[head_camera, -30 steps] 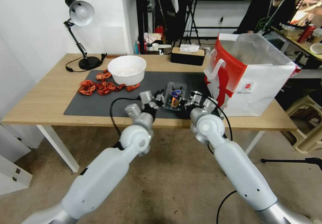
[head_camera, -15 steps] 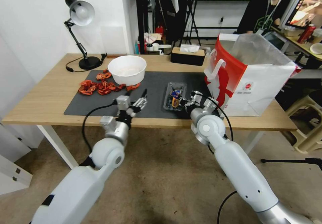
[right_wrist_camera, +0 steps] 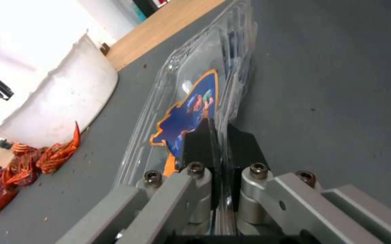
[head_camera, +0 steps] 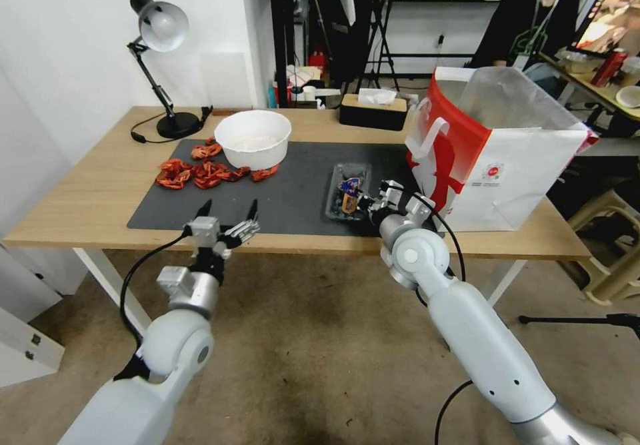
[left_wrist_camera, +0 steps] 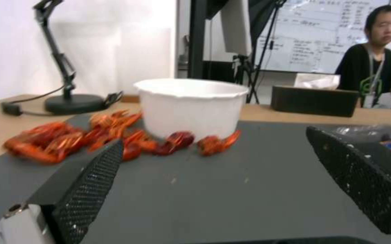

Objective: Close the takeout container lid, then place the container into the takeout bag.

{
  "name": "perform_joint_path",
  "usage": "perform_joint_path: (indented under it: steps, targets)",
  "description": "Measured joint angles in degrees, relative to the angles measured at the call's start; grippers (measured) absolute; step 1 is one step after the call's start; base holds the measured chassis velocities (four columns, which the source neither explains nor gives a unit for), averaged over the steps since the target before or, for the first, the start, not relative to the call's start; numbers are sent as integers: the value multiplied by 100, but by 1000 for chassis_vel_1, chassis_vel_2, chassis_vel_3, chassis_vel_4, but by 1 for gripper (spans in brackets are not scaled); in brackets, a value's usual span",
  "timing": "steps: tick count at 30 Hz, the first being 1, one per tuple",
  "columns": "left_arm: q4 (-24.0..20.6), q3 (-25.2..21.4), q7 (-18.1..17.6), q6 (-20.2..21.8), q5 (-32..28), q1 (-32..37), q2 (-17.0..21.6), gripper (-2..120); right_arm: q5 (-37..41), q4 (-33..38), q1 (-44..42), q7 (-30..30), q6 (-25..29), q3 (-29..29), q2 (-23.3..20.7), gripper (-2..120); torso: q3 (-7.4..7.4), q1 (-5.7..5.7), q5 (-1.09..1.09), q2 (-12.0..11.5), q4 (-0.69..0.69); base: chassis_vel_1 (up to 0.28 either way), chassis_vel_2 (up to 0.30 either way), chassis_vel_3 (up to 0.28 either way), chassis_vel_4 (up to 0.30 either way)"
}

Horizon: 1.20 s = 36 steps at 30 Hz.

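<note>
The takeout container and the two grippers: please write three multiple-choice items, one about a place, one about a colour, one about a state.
1. The takeout container lies
A. on the dark mat
B. inside the white bowl
C. inside the takeout bag

2. The lid's label is mostly
A. green
B. blue with an orange edge
C. plain white

3. The right gripper is
A. open above the bag
B. shut on the container's edge
C. holding a crayfish

Answers:
1 A: it rests on the mat, beside the takeout bag.
2 B: the right wrist view shows it.
3 B: its fingers pinch the clear plastic, while the left gripper is open near the table's front edge.
</note>
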Motion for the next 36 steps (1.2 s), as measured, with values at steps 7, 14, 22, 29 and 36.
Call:
perform_joint_path:
  steps: [7, 14, 22, 29, 36]
  targets:
    - [12, -173, 59, -306, 253, 470, -170, 100, -13, -9, 30, -11, 6, 5, -8, 0, 0, 0, 0, 0, -1, 0, 0, 0, 0]
    - [165, -210, 101, -568, 438, 761, -268, 100, -2, 11, 9, -18, 8, 42, -24, 0, 0, 0, 0, -1, -1, 0, 0, 0, 0]
    - [294, -302, 145, -686, 510, 894, -203, 100, 105, 220, -2, -28, 8, 120, -19, 0, 0, 1, 0, -1, -1, 0, 0, 0, 0]
    - [292, -354, 141, -690, 492, 920, -162, 100, 461, 852, 152, -4, -90, 300, -144, 0, 0, 1, 0, -1, -1, 0, 0, 0, 0]
    - [258, -375, 129, -693, 499, 959, -183, 100, 1006, 1589, 618, 160, -254, 731, -414, 0, 0, 1, 1, -1, 0, 0, 0, 0, 0]
